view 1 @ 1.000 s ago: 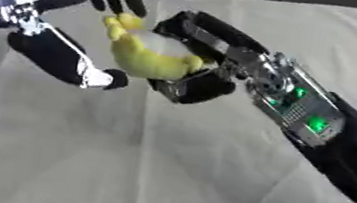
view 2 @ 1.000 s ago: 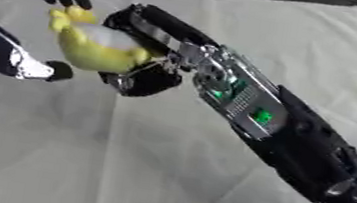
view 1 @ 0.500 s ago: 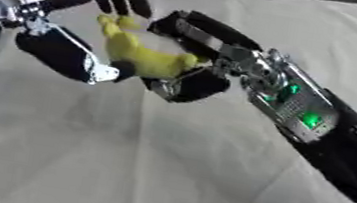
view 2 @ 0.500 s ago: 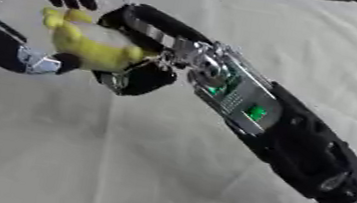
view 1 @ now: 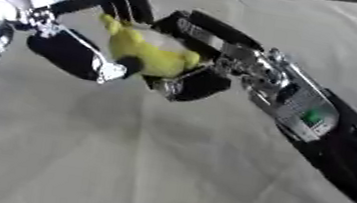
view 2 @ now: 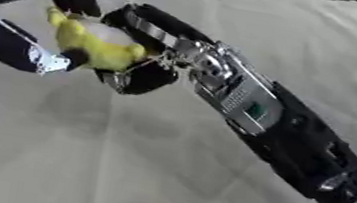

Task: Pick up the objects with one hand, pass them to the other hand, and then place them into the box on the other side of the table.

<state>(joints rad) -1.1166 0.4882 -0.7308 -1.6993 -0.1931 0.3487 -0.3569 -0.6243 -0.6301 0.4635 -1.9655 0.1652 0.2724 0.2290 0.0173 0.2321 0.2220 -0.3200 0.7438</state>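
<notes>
The soft yellow lumpy toy point(view 1: 146, 56) hangs in the upper left of the frame, clasped between both curled hands: right hand point(view 1: 196, 55) and left hand point(view 1: 82, 56). Handover is underway; next, one hand must let go.

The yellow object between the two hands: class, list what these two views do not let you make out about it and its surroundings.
1. Yellow object: what it is; both views are blurred, and fingers cover its ends.
2. Left hand: in the right eye view the left edge cuts it off.
3. Right hand: whether its far fingers touch the object; the object itself hides this.
4. The box: in neither view, lying beyond the edges.
</notes>
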